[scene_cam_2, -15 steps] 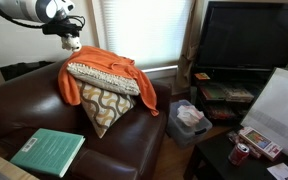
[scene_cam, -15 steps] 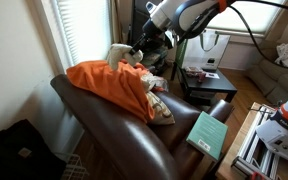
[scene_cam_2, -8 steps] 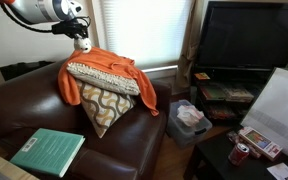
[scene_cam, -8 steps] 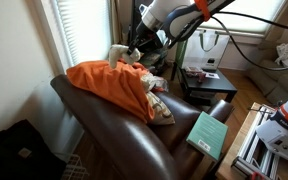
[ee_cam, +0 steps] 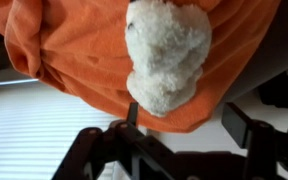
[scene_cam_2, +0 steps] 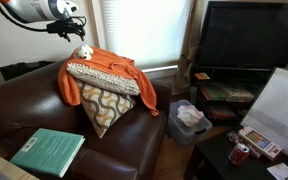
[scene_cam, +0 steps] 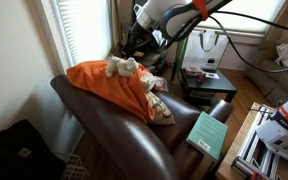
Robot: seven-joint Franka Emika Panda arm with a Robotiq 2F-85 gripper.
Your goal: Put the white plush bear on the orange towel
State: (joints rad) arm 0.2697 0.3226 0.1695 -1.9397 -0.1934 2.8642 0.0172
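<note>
The white plush bear [scene_cam: 122, 67] [scene_cam_2: 84, 53] lies on top of the orange towel [scene_cam: 104, 84] [scene_cam_2: 102, 62], which is draped over the back of the brown leather couch. In the wrist view the bear [ee_cam: 169, 50] rests on the towel [ee_cam: 69, 50], apart from both fingers. My gripper [ee_cam: 184, 120] is open with nothing between its fingers. In both exterior views the gripper [scene_cam: 138, 42] [scene_cam_2: 72, 28] hangs just above and behind the bear.
A patterned cushion [scene_cam_2: 104, 100] leans under the towel on the couch [scene_cam_2: 24, 105]. A green book [scene_cam_2: 48, 150] [scene_cam: 210, 133] lies on the seat. Window blinds [scene_cam_2: 134, 30] stand behind the couch. A TV [scene_cam_2: 249, 45] and a cluttered low table [scene_cam_2: 249, 145] are off to the side.
The gripper was shut on the bear and carried it over the towel. Now it has opened and the bear lies free on the towel, with the gripper slightly drawn back.
</note>
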